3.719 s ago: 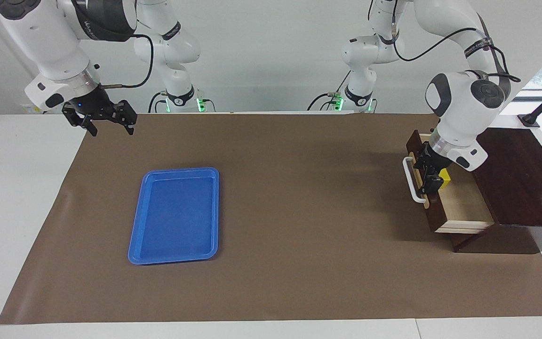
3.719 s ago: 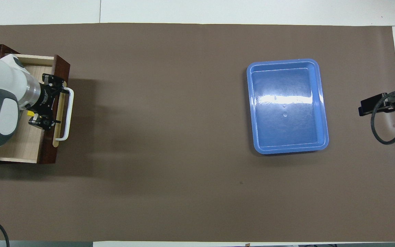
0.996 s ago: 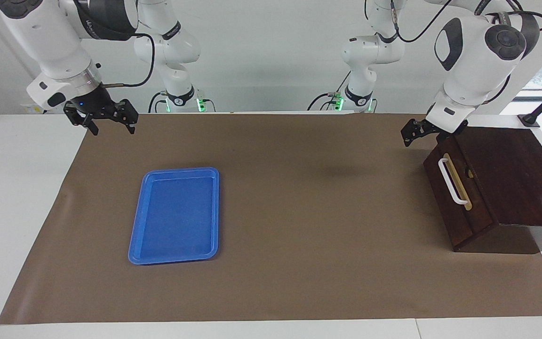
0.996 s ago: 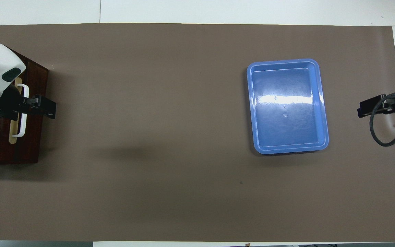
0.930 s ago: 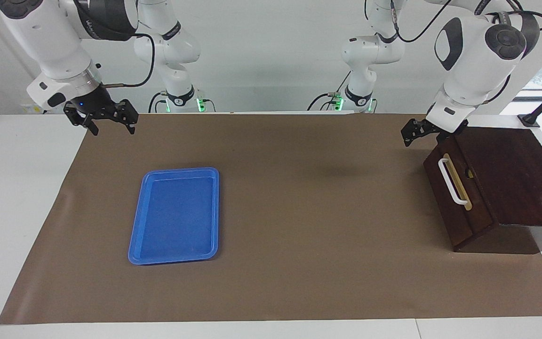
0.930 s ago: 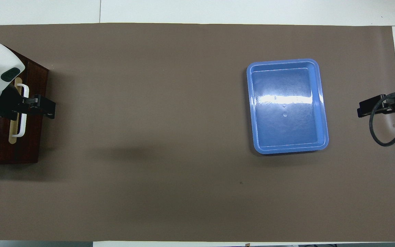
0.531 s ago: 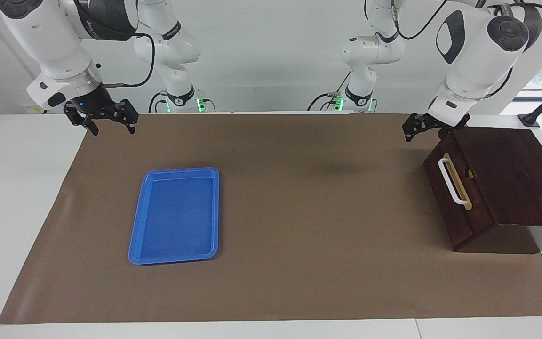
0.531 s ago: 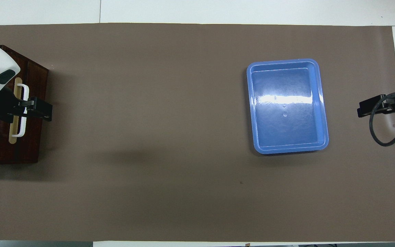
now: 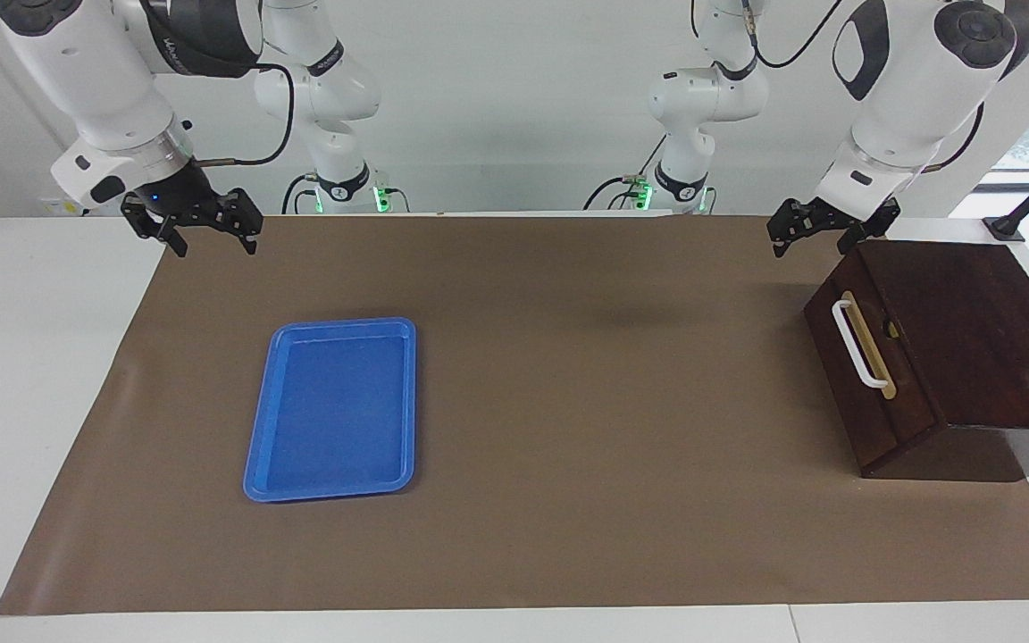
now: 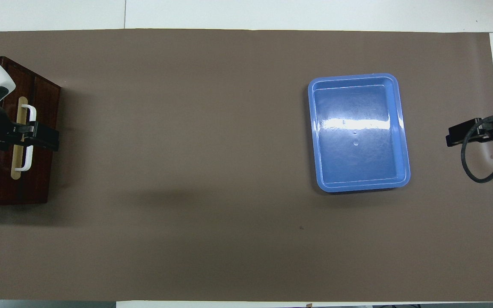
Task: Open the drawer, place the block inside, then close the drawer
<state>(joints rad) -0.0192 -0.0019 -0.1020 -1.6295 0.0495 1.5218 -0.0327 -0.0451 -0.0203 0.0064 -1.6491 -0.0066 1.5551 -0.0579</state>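
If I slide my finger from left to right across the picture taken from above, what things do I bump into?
Drawer with its white handle → left gripper, open, raised over the handle → blue tray → right gripper, open, by the mat's edge.

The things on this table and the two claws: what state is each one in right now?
Dark brown wooden box's drawer: shut, white bar handle free.
Flat blue plastic tray: flat on the brown mat, nothing in it.
Left claw: open, holding nothing, in the air by the box.
Right claw: open, holding nothing, waiting.
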